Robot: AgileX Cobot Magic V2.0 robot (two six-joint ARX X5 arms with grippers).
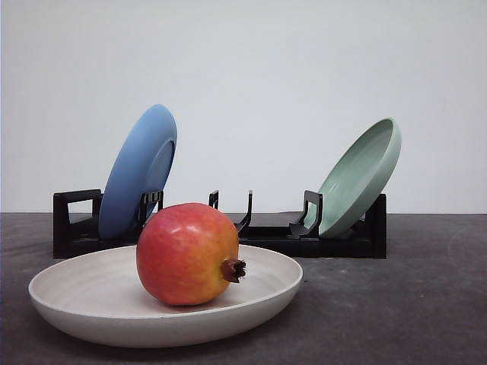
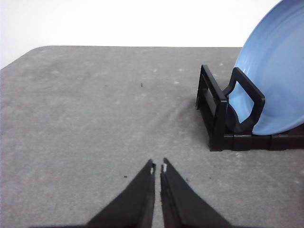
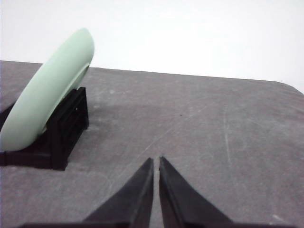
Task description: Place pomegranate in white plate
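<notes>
The pomegranate (image 1: 189,254), red-orange with a yellowish underside and a brown crown pointing right, rests inside the white plate (image 1: 68,293), which lies flat on the dark table near the front. In the left wrist view my left gripper (image 2: 158,166) is shut with nothing between its black fingertips, hovering over bare table beside the rack's left end. In the right wrist view my right gripper (image 3: 156,161) is also shut and empty, over bare table off the rack's right end.
Behind the white plate stands a black dish rack (image 1: 266,232) holding a blue plate (image 1: 141,169) on its left and a pale green plate (image 1: 361,175) on its right, both tilted on edge. The blue plate (image 2: 278,71) and green plate (image 3: 50,90) appear beside the grippers.
</notes>
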